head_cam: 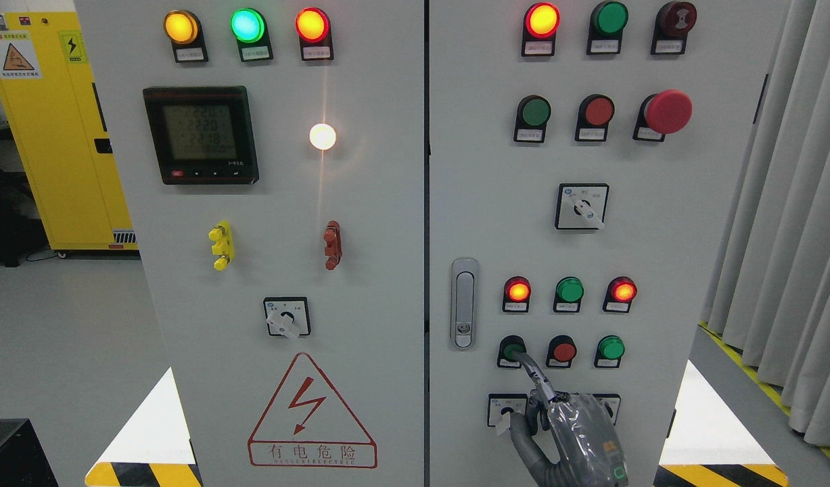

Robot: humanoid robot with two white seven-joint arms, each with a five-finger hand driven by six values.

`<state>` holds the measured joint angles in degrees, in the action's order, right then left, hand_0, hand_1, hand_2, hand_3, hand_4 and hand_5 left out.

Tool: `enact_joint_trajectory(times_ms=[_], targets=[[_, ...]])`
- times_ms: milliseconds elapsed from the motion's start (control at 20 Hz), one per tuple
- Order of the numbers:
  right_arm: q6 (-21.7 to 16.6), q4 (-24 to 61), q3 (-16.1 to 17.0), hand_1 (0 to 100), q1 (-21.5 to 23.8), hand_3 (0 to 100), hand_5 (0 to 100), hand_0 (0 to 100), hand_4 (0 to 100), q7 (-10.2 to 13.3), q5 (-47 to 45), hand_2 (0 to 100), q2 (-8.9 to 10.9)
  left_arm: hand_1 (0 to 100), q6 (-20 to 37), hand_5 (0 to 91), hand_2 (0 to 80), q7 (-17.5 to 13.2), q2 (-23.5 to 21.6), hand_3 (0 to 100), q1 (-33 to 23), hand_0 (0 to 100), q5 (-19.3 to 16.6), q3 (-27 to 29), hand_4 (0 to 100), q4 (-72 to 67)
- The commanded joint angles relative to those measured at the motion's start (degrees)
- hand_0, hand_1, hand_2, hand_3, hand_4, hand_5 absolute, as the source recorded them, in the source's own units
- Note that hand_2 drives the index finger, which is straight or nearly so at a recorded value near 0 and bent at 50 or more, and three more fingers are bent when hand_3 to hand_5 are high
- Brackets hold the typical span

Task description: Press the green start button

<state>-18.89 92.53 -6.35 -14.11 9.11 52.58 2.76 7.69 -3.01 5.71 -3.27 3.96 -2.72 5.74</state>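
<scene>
On the right cabinet door (658, 223), a green push button (509, 350) sits at the left of the lower button row, beside a red button (562, 351) and another green button (611, 348). My right hand (557, 419), wrapped in clear plastic, comes up from the bottom edge. Its index finger (531, 372) is stretched out with the tip on the left green button. The other fingers are curled and hold nothing. The left hand is out of view.
Above the row are three indicator lamps (569, 289), a rotary switch (582, 206) and a red mushroom stop button (667, 111). A door latch (464, 303) is left of the buttons. A selector switch (506, 409) lies by my thumb. Curtains (793, 203) hang at right.
</scene>
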Motion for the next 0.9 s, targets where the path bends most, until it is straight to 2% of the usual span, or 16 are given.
enact_joint_trajectory(times_ms=[0, 100, 200, 300, 350, 400, 500, 550, 600, 650, 800, 850], targets=[[-1.4, 3.8, -0.5, 94, 1.0, 87, 100, 82, 94, 0.5, -0.5, 0, -0.13, 56, 0.0, 0.0, 0.0, 0.0, 0.0, 0, 0.0, 12, 0.0, 0.0, 0, 0.0], [-2.6, 4.8, -0.8, 93, 1.8, 86, 100, 83, 94, 0.5, -1.3, 0, -0.21, 56, 0.0, 0.0, 0.0, 0.0, 0.0, 0, 0.0, 12, 0.0, 0.0, 0, 0.0], [-3.2, 5.5, -2.1, 92, 2.6, 85, 99, 85, 92, 0.4, -6.4, 0, -0.21, 56, 0.0, 0.0, 0.0, 0.0, 0.0, 0, 0.0, 12, 0.0, 0.0, 0, 0.1], [-3.1, 6.3, -3.4, 91, 3.4, 84, 93, 87, 90, 0.0, -13.4, 0, -0.21, 56, 0.0, 0.0, 0.0, 0.0, 0.0, 0, 0.0, 12, 0.0, 0.0, 0, 0.1], [-3.0, 6.8, -3.8, 91, 3.8, 80, 86, 89, 86, -0.1, -16.8, 0, -0.21, 56, 0.0, 0.0, 0.0, 0.0, 0.0, 0, -0.1, 12, 0.0, 0.0, 0, 0.1], [-3.0, 7.1, -3.9, 90, 4.1, 77, 85, 87, 82, -0.2, -19.3, 1, -0.21, 56, 0.0, 0.0, 0.0, 0.0, 0.0, 0, 0.0, 12, 0.0, 0.0, 0, 0.1], [-3.0, 7.2, -4.0, 84, 4.8, 59, 71, 79, 67, -0.2, -24.5, 7, -0.21, 56, 0.0, 0.0, 0.0, 0.0, 0.0, 0, 0.0, 12, 0.0, 0.0, 0, 0.1], [-2.9, 7.7, -4.1, 82, 5.3, 50, 60, 79, 56, -0.2, -27.1, 7, -0.21, 56, 0.0, 0.0, 0.0, 0.0, 0.0, 0, 0.0, 12, 0.0, 0.0, 0, 0.0], [-2.8, 8.2, -4.7, 80, 6.0, 44, 51, 79, 51, -0.3, -29.7, 7, -0.21, 56, 0.0, 0.0, 0.0, 0.0, 0.0, 0, 0.0, 12, 0.0, 0.0, 0, 0.0], [-2.7, 8.9, -5.5, 78, 6.9, 34, 36, 80, 40, -0.3, -31.8, 5, -0.21, 56, 0.0, 0.0, 0.0, 0.0, 0.0, 0, 0.0, 12, 0.0, 0.0, 0, 0.1], [-2.8, 9.6, -6.1, 72, 9.3, 21, 21, 75, 27, -0.3, -33.9, 0, -0.30, 56, 0.0, 0.0, 0.0, 0.0, 0.0, 0, 0.0, 12, 0.0, 0.0, 0, 0.1], [-3.0, 9.6, -6.1, 71, 9.6, 20, 20, 75, 26, -0.2, -33.9, 0, -0.39, 56, 0.0, 0.0, 0.0, 0.0, 0.0, 0, 0.0, 12, 0.0, 0.0, 0, 0.0]])
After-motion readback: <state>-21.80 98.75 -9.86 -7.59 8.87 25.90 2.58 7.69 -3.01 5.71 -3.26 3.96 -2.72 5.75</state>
